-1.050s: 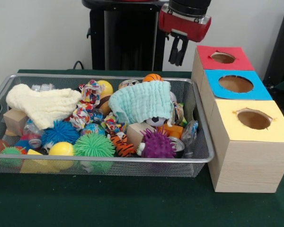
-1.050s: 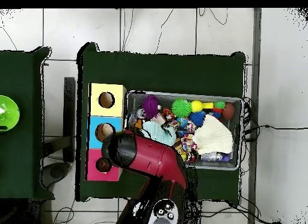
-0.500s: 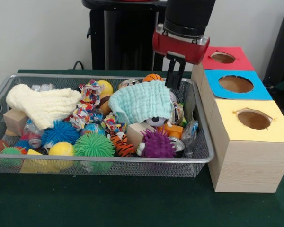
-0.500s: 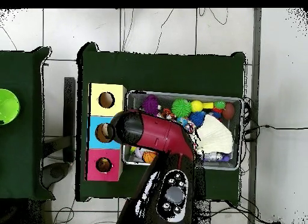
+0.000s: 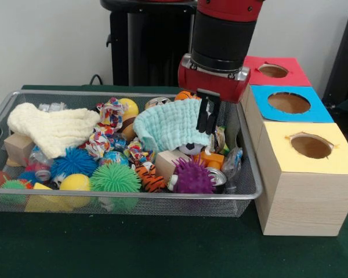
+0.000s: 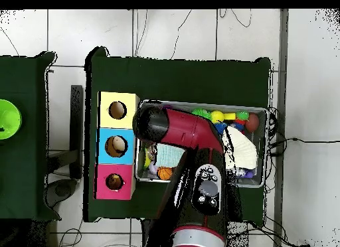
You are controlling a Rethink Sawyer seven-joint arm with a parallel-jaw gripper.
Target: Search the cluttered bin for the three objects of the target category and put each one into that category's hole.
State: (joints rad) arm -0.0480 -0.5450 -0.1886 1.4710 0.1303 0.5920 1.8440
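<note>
Biggest thing on the green table is the wire mesh bin (image 5: 246, 191), packed with toys, and just beside it the row of three wooden boxes (image 5: 304, 191) topped red (image 5: 274, 70), blue (image 5: 289, 103) and yellow (image 5: 311, 146), each with a round hole. The red and black arm (image 6: 192, 135) is hung over the box end of the bin, and the gripper (image 5: 207, 116) is dropped right at the edge of the mint green cloth (image 5: 171, 124). Its fingers are seen close together with nothing held between them, so it reads as pretty much closed and empty. The step in hand looks like the search/pick part: nothing is being carried to a hole yet. Which category is wanted can't be told from this. If cloths are the target, the mint one is draped on top of the pile near the boxes, soft and waffle-textured, so it would need to be pinched at a fold and lifted clear of the soccer ball (image 5: 191, 149) and cans under it. A cream cloth (image 5: 52, 128) is lying at the opposite end, also on top. Spiky balls, purple (image 5: 192, 176), green (image 5: 116, 178) and blue (image 5: 73, 161), are spread along the front.
</note>
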